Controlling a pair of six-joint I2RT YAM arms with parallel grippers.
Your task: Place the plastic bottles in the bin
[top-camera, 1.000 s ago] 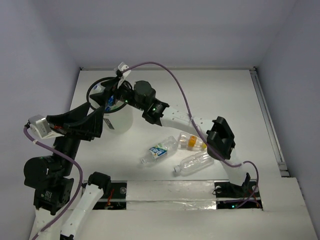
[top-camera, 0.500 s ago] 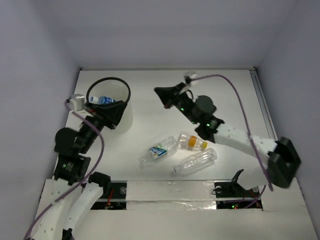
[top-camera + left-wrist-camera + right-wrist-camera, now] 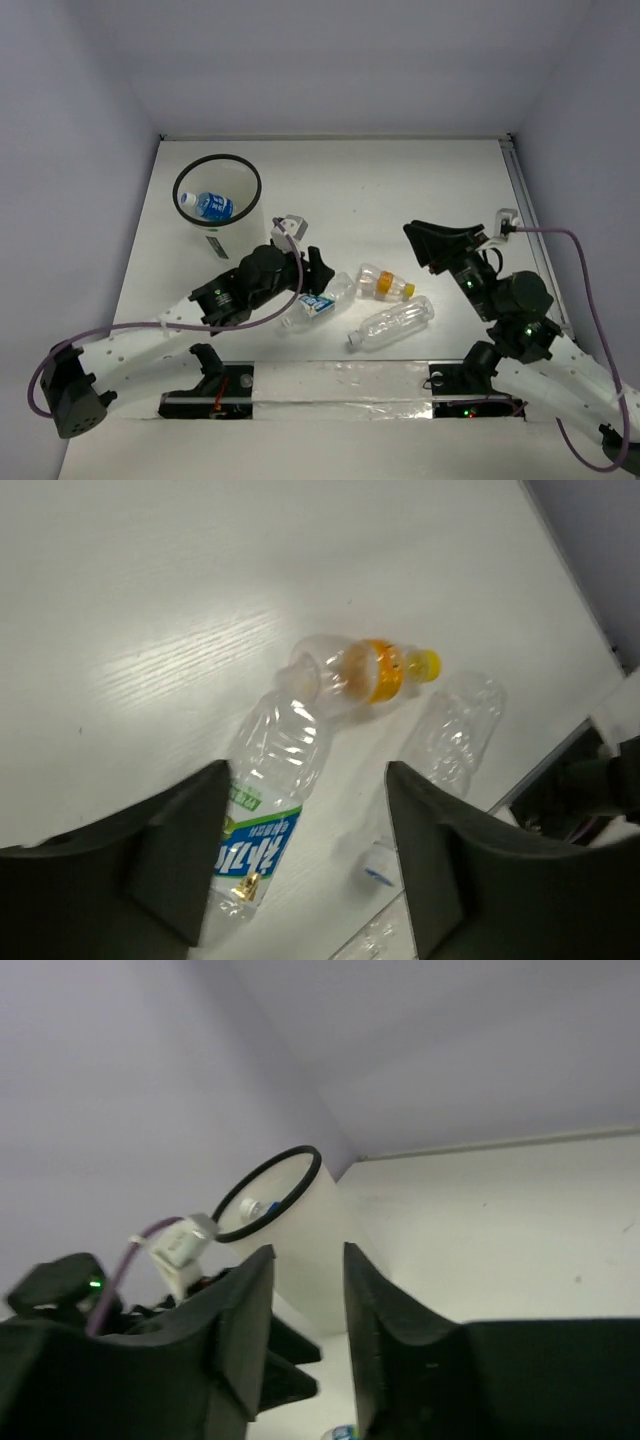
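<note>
One bottle (image 3: 207, 206) lies inside the bin (image 3: 236, 238), which stands upright in the far left corner of the bench (image 3: 400, 190). Right of it, the left fingers (image 3: 180, 860) are spread wide and hold nothing, poised over the labelled bottle (image 3: 265, 820) near the middle of the near edge. Just beside that lie an orange-banded bottle (image 3: 355, 670) and a clear bottle (image 3: 455, 730). Toward the right edge, the right fingers (image 3: 240, 1330) are parted and empty, raised and facing the bin.
</note>
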